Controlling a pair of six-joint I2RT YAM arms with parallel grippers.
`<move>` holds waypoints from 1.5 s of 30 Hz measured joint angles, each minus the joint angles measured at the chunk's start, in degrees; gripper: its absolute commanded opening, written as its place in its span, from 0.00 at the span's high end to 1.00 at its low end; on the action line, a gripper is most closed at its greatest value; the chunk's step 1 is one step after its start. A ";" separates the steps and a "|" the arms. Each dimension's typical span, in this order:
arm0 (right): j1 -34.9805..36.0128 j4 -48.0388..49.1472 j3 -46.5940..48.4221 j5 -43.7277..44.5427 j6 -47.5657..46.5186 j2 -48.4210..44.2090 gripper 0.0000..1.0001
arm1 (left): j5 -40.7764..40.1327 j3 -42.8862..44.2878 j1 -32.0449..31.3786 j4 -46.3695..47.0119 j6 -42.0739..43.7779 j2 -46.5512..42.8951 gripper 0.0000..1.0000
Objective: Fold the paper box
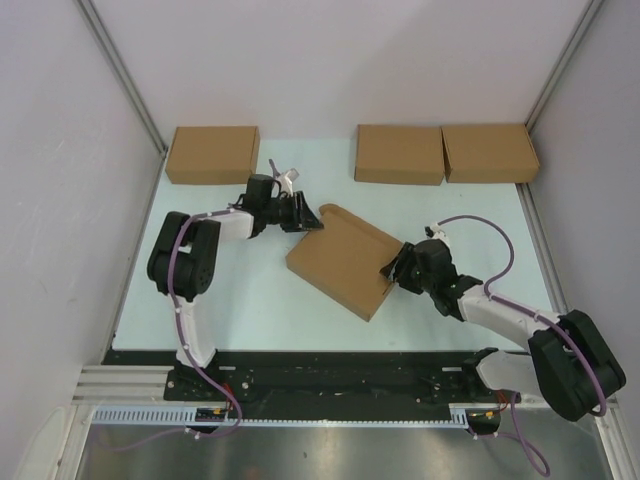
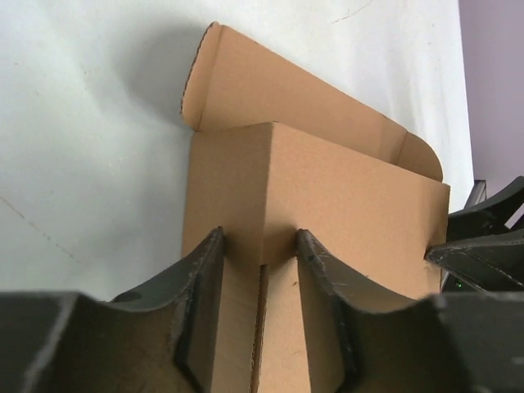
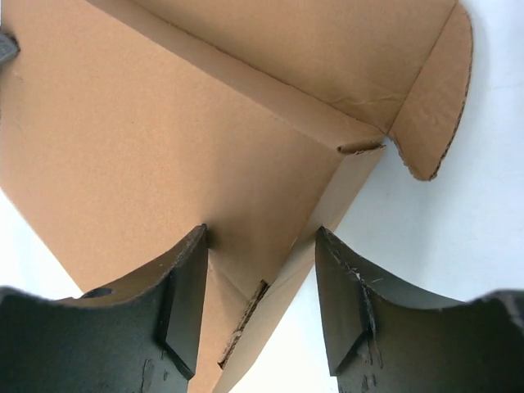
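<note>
The paper box point(image 1: 345, 262) is a flat brown cardboard mailer lying diagonally mid-table, with a rounded flap point(image 2: 246, 82) sticking out at its far end. My left gripper point(image 1: 303, 215) is at the box's far corner. In the left wrist view its jaws point(image 2: 260, 241) stand partway closed astride that corner point(image 2: 344, 188), with cardboard filling the gap between them, so contact is unclear. My right gripper point(image 1: 393, 268) is at the box's right corner. In the right wrist view point(image 3: 260, 237) one finger lies against the cardboard point(image 3: 164, 147), while bare table shows beside the other.
Three compact brown boxes sit along the back edge, one at the left point(image 1: 212, 154) and two side by side at the right point(image 1: 399, 154) point(image 1: 490, 152). White walls with metal posts close in both sides. The pale table mat point(image 1: 250, 290) lies under the box.
</note>
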 measured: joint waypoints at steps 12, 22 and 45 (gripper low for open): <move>10.27 -4.74 0.13 17.97 -11.15 -7.63 0.71 | -1.25 -16.26 -0.33 18.88 -3.67 -10.27 0.68; 22.73 -5.99 0.13 36.04 -21.27 -15.58 0.71 | -9.66 -32.02 -3.06 39.69 -6.10 -24.72 0.68; 46.56 -12.87 -1.95 61.11 -25.62 -20.48 0.71 | -47.04 -61.51 -23.37 55.69 -1.36 -52.33 0.63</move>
